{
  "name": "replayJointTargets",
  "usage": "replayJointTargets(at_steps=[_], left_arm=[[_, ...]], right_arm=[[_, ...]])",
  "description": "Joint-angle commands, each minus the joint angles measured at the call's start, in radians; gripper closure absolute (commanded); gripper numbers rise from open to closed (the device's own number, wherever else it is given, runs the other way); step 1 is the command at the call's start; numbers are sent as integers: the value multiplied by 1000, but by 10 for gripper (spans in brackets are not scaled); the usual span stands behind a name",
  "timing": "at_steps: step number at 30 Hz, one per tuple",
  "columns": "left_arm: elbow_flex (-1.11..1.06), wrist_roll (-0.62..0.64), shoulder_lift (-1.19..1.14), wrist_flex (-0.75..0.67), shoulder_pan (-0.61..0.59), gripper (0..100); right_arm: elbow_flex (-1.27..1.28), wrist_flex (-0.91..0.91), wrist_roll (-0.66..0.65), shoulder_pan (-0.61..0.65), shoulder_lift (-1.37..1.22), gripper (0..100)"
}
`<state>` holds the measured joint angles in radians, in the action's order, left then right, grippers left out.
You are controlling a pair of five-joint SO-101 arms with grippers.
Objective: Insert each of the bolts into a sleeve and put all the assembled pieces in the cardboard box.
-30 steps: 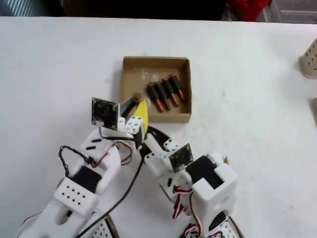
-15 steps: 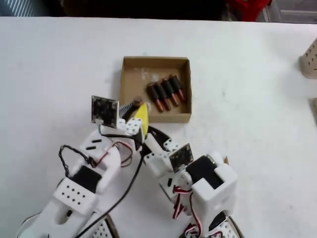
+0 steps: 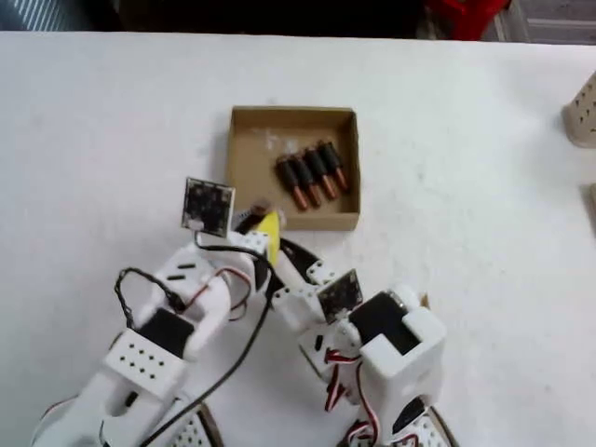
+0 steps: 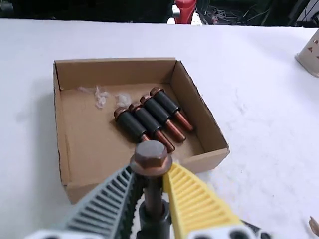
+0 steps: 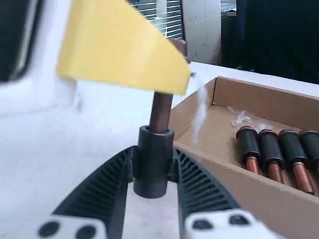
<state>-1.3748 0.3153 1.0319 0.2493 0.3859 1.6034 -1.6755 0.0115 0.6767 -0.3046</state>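
Cardboard box [image 3: 293, 113] sits on the white table [image 3: 466, 205]. It holds four assembled pieces [image 3: 314, 174] lying side by side toward its right wall. Left gripper [image 4: 149, 173] pinches the copper bolt [image 4: 151, 159] upright, just under its hex head. Right gripper [image 5: 153, 153] clamps the black sleeve [image 5: 153, 172] below it, and the bolt's shank enters the sleeve's top. Both parts are held at the box's near wall, toward its left corner.

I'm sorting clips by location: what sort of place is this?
Likely a robotics lab bench indoors: white robot arms over a white table, a cardboard box of sleeved bolts, window blinds behind.
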Motion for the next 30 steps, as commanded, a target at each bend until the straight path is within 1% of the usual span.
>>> replayJointTargets(at_steps=[1,4,11,13,14,16,19,21,23,30], left_arm=[[31,11,16,74,22,976],[9,11,39,92,31,976],[-138,8,160,38,56,976],[-152,-35,205,46,48,959],[-155,-69,222,49,48,932],[-173,-98,257,72,48,853],[-204,-91,295,89,56,721],[-215,-91,314,89,56,670],[-216,-89,331,89,56,667],[-212,-89,423,87,48,722]], right_arm=[[-8,-25,5,-13,36,982],[-8,-25,5,-13,36,982],[-8,-25,5,-15,36,982],[-8,-25,5,-15,36,982],[-8,-25,5,-15,36,982],[-8,-25,5,-15,36,982],[-8,-25,5,-15,36,982],[-8,-25,5,-15,36,982],[-8,-25,5,-15,36,982],[-8,-25,5,-15,36,982]])
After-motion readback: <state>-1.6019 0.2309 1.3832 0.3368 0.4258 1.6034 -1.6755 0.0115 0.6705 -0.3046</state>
